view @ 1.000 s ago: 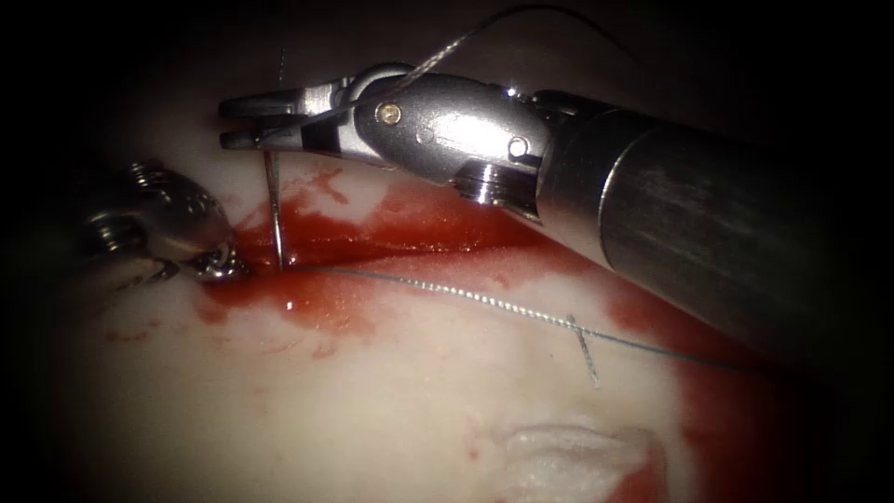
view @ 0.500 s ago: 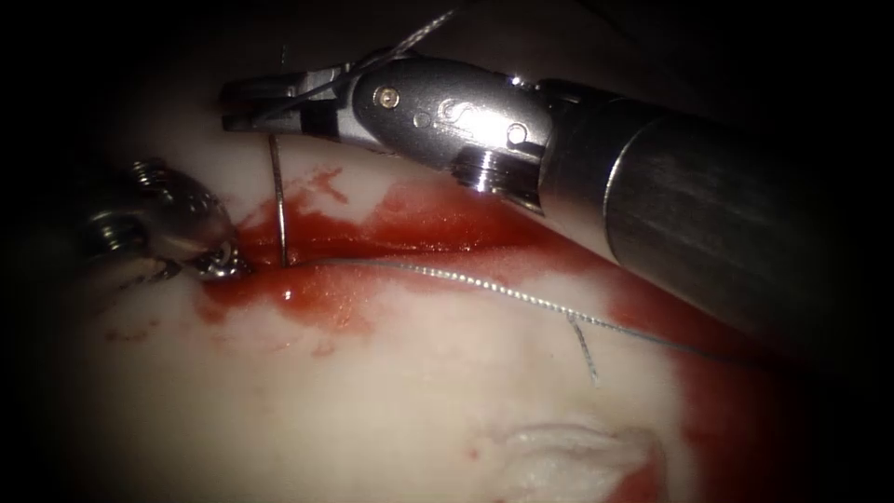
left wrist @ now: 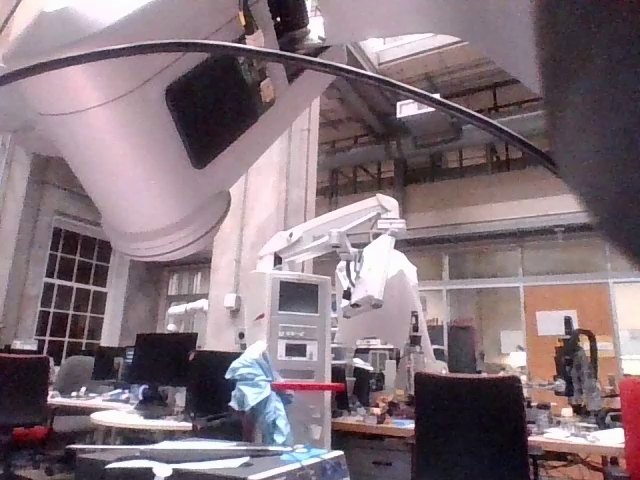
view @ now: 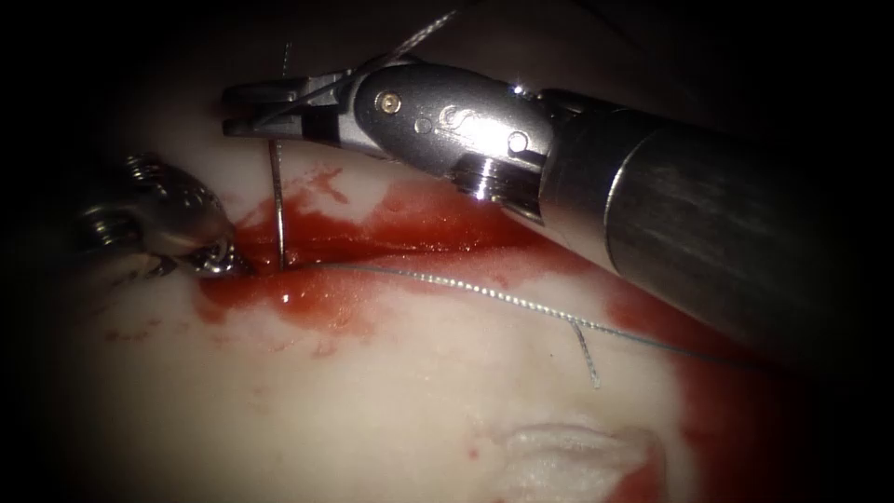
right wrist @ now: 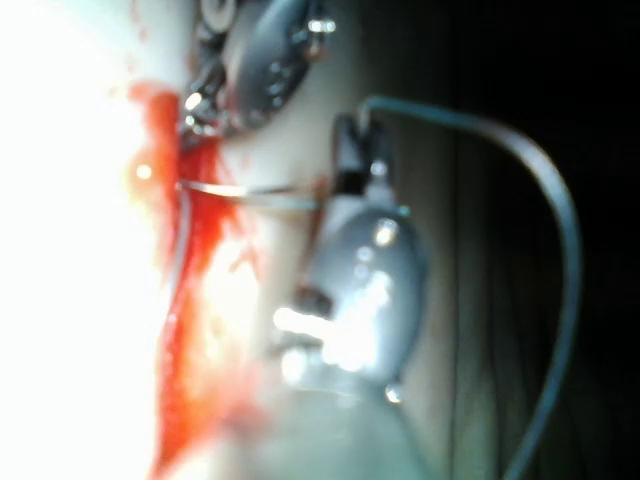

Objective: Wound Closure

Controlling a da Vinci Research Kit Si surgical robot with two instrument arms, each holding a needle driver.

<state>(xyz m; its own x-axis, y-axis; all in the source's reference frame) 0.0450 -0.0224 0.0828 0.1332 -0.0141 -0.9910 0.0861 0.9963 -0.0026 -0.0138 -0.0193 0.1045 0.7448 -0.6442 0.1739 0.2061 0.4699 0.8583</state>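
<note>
My right tool [view: 230, 110] reaches in from the right above the cut [view: 400, 250], its jaws slightly apart around the needle [view: 277, 200] high on its curve. The needle stands nearly upright, a short end of thread showing above the jaws, its lower end in the tissue [view: 372, 401] at the cut's left part. Thread [view: 503, 298] runs from there to the right along the cut, and another length lies over the right tool's wrist. My left tool [view: 219, 264] rests at the cut's left end with its tip in red fluid. The right wrist view has the right tool [right wrist: 348, 160], needle [right wrist: 250, 192], left tool [right wrist: 262, 62] and thread [right wrist: 565, 250].
Red fluid [view: 317, 298] pools along the cut and spreads to the right under the right tool's shaft [view: 708, 224]. A short cut end of thread [view: 587, 359] sticks up below the cut on the right. A white raised patch [view: 577, 452] lies near the front edge.
The right tool's jaws, slightly apart around the needle a second ago, have stayed so and risen a little. The left tool has stayed put.
</note>
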